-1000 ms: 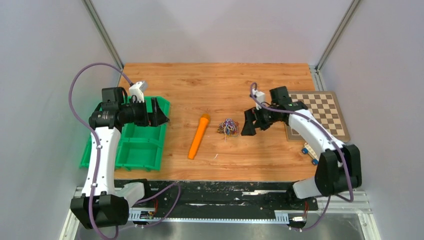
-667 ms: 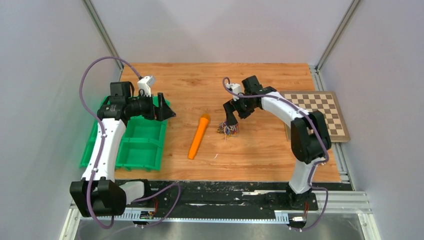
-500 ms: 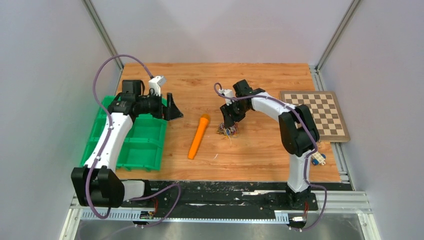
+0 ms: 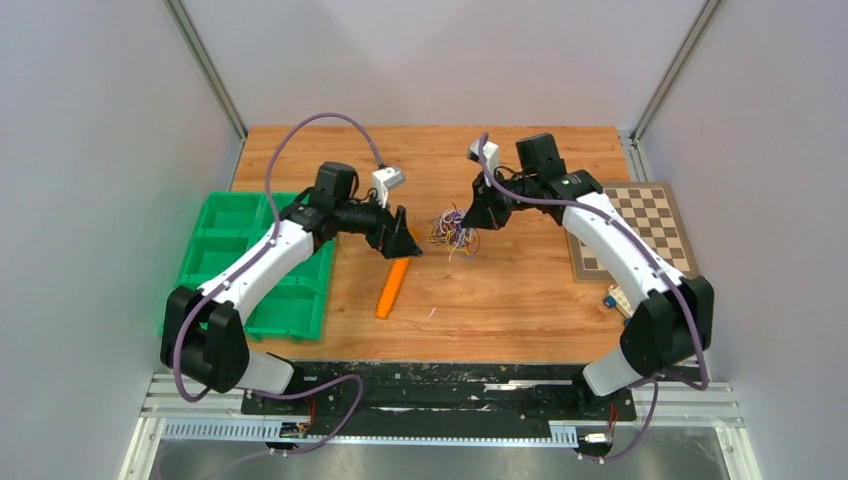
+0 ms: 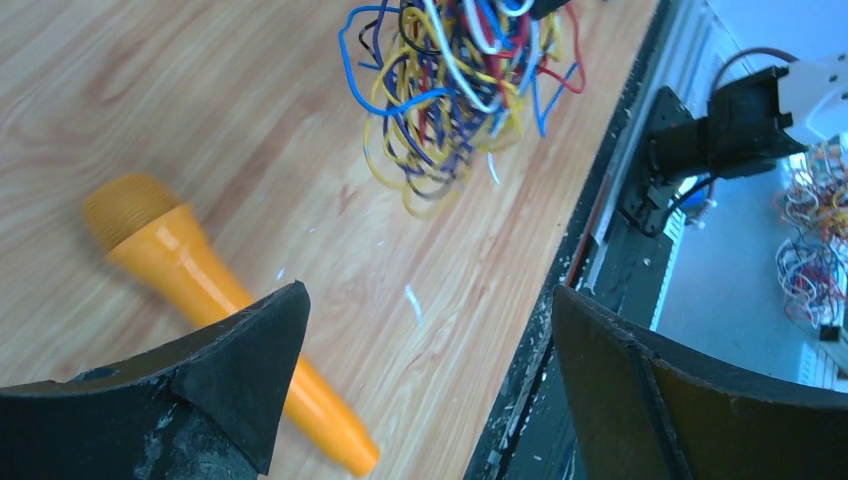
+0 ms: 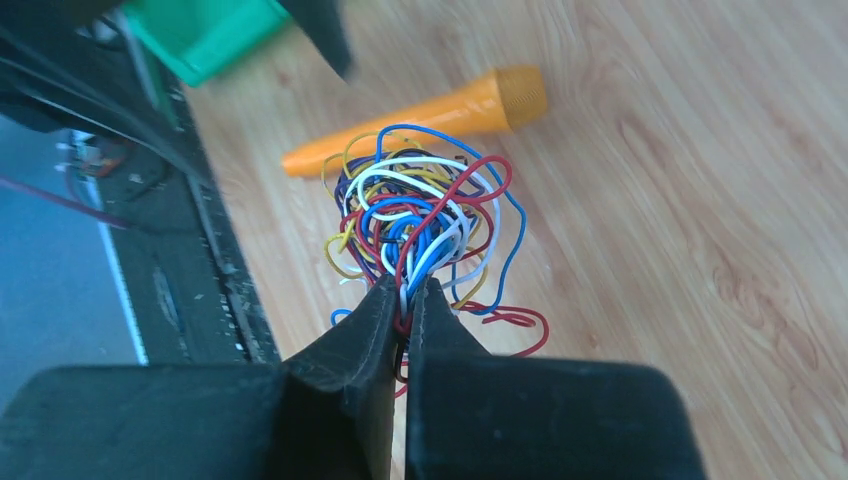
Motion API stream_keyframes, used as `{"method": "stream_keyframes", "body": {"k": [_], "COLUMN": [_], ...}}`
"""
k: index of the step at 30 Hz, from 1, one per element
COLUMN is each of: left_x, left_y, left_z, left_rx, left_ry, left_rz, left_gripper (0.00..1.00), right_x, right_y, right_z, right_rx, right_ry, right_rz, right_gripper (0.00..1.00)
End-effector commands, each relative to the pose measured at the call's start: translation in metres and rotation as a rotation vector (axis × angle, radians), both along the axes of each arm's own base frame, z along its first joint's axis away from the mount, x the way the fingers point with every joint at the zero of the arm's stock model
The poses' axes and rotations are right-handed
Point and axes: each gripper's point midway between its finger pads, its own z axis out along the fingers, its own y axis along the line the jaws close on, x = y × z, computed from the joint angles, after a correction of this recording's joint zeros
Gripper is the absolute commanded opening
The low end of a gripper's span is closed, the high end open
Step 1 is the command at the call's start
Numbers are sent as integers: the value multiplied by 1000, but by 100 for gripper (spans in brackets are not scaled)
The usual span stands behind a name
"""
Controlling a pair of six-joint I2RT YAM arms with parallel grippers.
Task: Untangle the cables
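Cables (image 6: 420,220) bunch, ends hidden inside right claw (image 6: 405,292).

Top camera first: fixed high, above and behind the arm bases (image 4: 262,378), tilted down over the whole table (image 4: 520,290). Bases sit at six o'clock, the back wall (image 4: 430,60) at twelve. It's the far view, so the cables (image 4: 452,230) are just a small knot near centre, with the orange microphone (image 4: 390,288) at eight o'clock of them.

Over to the left wrist camera: low and close, it looks out past the left gripper (image 5: 430,292), whose fingers fill the lower corners. Cables at twelve, microphone at eight, the table's edge rail (image 5: 595,230) at three.

Right wrist camera is the nearest of all. The right gripper (image 6: 405,285) rises from six, the bundle is dead centre and the microphone is at twelve.

All three views share the cables and microphone.
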Motion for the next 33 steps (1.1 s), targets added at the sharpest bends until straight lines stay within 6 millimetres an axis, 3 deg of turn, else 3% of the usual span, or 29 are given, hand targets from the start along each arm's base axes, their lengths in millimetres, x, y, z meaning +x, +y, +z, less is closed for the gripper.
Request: {"method": "stream_keyframes", "body": {"k": [1, 4, 6, 12, 13, 14, 15, 20, 29, 33], "left_x": [6, -3, -8, -22, -24, -28, -27, -26, 6, 12], "left_y": [-45, -73, -85, -81, -76, -71, -63, -22, 59, 76], "left_z": [35, 37, 46, 73, 71, 79, 74, 88, 103, 109], "left_rx": [-88, -106, -138, -197, -193, -200, -193, -192, -151, -132], "left_ry": [-142, -121, -112, -151, -150, -175, -168, -232, -285, -311], "left_rz": [-110, -166, -198, -245, -238, -230, -212, -105, 141, 184], "left_gripper": [100, 98, 89, 26, 8, 3, 0, 0, 0, 0], "right_x": [-36, -44, -47, -34, -31, -27, -22, 11, 95, 123], "right_y": [12, 12, 9, -25, -34, -43, -53, -103, -213, -240], "right_z": [58, 79, 88, 82, 81, 80, 78, 71, 63, 55], "right_rx": [180, 223, 247, 264, 274, 280, 278, 243, 122, 72], "right_ry": [-32, -44, -40, -9, 3, 11, 15, -8, -76, -82], "right_rz": [127, 136, 133, 38, 19, -1, -28, -175, -515, -614], "right_gripper": [0, 0, 0, 0, 0, 0, 0, 1, 0, 0]}}
